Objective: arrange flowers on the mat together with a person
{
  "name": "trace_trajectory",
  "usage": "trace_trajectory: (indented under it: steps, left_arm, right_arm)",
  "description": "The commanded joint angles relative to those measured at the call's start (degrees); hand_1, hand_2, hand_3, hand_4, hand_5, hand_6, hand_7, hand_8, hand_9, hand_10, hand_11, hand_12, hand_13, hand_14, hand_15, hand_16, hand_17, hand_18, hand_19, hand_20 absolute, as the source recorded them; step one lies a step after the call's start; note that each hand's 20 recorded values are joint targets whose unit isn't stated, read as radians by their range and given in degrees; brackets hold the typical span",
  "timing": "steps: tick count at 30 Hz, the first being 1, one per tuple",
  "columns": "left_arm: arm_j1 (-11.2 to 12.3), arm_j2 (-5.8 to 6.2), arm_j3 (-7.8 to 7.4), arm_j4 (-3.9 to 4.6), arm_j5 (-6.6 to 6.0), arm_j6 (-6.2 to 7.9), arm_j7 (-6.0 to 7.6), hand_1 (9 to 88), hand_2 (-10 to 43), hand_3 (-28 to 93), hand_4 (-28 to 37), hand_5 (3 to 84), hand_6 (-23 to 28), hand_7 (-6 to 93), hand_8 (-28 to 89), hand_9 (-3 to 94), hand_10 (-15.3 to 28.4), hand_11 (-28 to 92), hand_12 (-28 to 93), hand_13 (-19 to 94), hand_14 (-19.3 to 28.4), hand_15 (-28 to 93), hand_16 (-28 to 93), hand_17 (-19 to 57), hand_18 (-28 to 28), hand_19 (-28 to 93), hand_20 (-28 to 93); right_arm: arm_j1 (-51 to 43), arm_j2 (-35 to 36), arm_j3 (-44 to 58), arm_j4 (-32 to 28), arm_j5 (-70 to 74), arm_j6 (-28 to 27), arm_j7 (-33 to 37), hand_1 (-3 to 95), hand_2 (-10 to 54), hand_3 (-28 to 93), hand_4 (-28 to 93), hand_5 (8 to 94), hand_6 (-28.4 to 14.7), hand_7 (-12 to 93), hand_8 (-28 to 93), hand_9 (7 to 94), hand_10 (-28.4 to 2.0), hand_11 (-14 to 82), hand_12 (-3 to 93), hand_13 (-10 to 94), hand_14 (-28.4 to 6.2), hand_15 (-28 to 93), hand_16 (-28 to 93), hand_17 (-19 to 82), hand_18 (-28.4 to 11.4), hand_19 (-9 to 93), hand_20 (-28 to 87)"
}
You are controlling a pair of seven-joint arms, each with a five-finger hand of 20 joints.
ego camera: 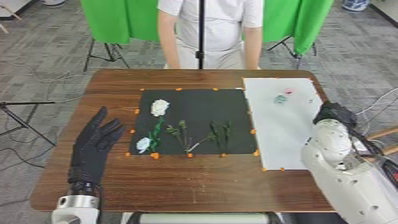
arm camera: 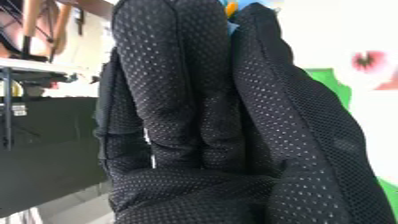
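One hand, your left hand point(ego camera: 92, 150), is beside the black mat point(ego camera: 200, 102), fingers straight, likely parked for working room. White flowers point(ego camera: 160, 107) and green stems point(ego camera: 185, 134) sit spaced on the mat, probably so each reads separately. Pink flower point(ego camera: 289, 91) and teal flower point(ego camera: 281, 99): on the white sheet point(ego camera: 282, 135), left of your right hand point(ego camera: 334, 112); its fingers are bent toward the thumb. Bluish bit point(arm camera: 255, 2) past them may be a bloom.

the left hand point(ego camera: 89, 151) is open, and the right hand point(ego camera: 333, 112) has its thumb against bent fingers.
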Motion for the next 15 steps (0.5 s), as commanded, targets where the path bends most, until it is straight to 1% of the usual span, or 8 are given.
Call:
trace_trajectory:
  steps: [1, 3, 5, 6, 7, 10, 11, 15]
  left_arm:
    - [2.5, -0.17, -1.70, -0.97, 0.40, -0.44, 0.33, 23.0, 11.3, 73, -28.3, 27.9, 6.1, 11.9, -10, 30.0, 18.6, 21, 11, 24, 22.7, 34, -4, -8.2, 18.8, 45, 10]
    - [2.7, 0.18, -1.84, -1.25, -0.01, -0.52, 0.89, 22.9, 11.3, 73, -28.2, 27.9, 6.1, 11.9, -10, 30.0, 18.7, 21, 11, 24, 22.7, 34, -4, -8.2, 18.8, 45, 10]
    - [2.5, 0.28, -1.82, -1.29, 0.40, -0.23, 0.95, 23.0, 11.3, 73, -28.2, 27.9, 6.1, 12.0, -10, 30.0, 18.7, 21, 11, 24, 22.7, 34, -4, -8.2, 18.8, 45, 10]
    - [2.4, 0.50, -1.69, -1.27, 0.23, -0.12, 1.33, 22.9, 11.3, 73, -28.2, 27.9, 6.1, 12.0, -10, 30.0, 18.7, 21, 11, 24, 22.7, 34, -4, -8.2, 18.7, 45, 10]
    - [2.4, 0.43, -1.84, -1.24, 0.22, -0.33, 1.26, 22.9, 11.3, 73, -28.2, 27.9, 6.0, 12.0, -10, 30.0, 18.7, 21, 11, 24, 22.7, 34, -4, -8.2, 18.8, 45, 10]
    - [2.4, 0.62, -1.73, -1.28, -0.07, -0.07, 1.71, 22.9, 11.3, 73, -28.2, 27.9, 6.0, 12.0, -10, 30.0, 18.7, 21, 11, 24, 22.8, 34, -4, -8.2, 18.8, 45, 10]
    - [2.3, 0.48, -1.79, -1.21, 0.09, -0.19, 1.37, 22.9, 11.3, 73, -28.2, 27.9, 6.0, 12.1, -10, 30.0, 18.7, 21, 11, 24, 22.8, 34, -4, -8.2, 18.7, 45, 10]
    - [1.9, 0.67, -1.59, -0.99, 0.28, -0.48, 1.22, 22.9, 11.3, 73, -28.3, 27.9, 6.0, 12.0, -10, 30.0, 18.6, 21, 11, 24, 22.7, 34, -4, -8.2, 18.7, 45, 10]
  right_arm:
    - [-0.2, -1.0, -2.7, -10.9, -4.8, 6.1, -7.4, 66.3, -9.5, 59, -28, 88.1, 1.5, 13, 2, 93.7, -8.3, 17.4, 27.0, 86, -4.3, 40, 25, 34, -19.6, 93, -4]
    - [1.4, -1.9, -5.4, -13.2, -4.7, 7.7, -9.7, 65.1, -9.5, 60, -28, 87.8, 1.9, 13, 2, 93.7, -7.7, 17.4, 27.3, 86, -3.5, 39, 27, 34, -18.9, 93, -4]
    - [3.5, -3.1, -8.6, -15.0, -2.9, 8.4, -12.8, 64.0, -9.5, 61, -28, 87.7, 2.5, 14, 1, 93.7, -7.4, 17.5, 27.3, 87, -2.7, 37, 28, 33, -18.1, 93, -5]
    - [4.5, -4.3, -10.1, -15.3, -2.8, 8.3, -14.6, 63.8, -9.5, 61, -28, 87.6, 2.7, 14, 1, 93.7, -7.2, 17.6, 27.3, 86, -2.5, 37, 29, 33, -17.8, 93, -6]
    - [5.8, -5.2, -12.1, -15.5, -2.2, 8.6, -15.7, 63.4, -9.5, 62, -28, 87.5, 2.8, 14, 1, 93.7, -7.0, 17.7, 27.3, 87, -2.4, 37, 29, 33, -17.7, 93, -6]
    - [10.1, -8.7, -18.4, -13.9, -1.0, 10.2, -19.2, 62.6, -9.5, 63, -28, 87.4, 3.0, 14, 1, 93.7, -6.9, 17.7, 27.2, 87, -2.0, 37, 30, 32, -17.4, 92, -6]
    - [11.2, -9.6, -20.4, -12.9, -2.7, 10.2, -20.4, 62.3, -9.5, 63, -28, 87.3, 3.0, 14, 1, 93.7, -6.9, 17.8, 27.2, 87, -2.0, 37, 30, 32, -17.3, 92, -6]
    - [14.9, -12.6, -26.6, -10.4, -2.2, 9.6, -23.5, 61.5, -9.5, 64, -28, 87.1, 2.9, 15, 1, 93.7, -6.7, 17.6, 27.3, 87, -2.2, 37, 30, 31, -17.0, 91, -7]
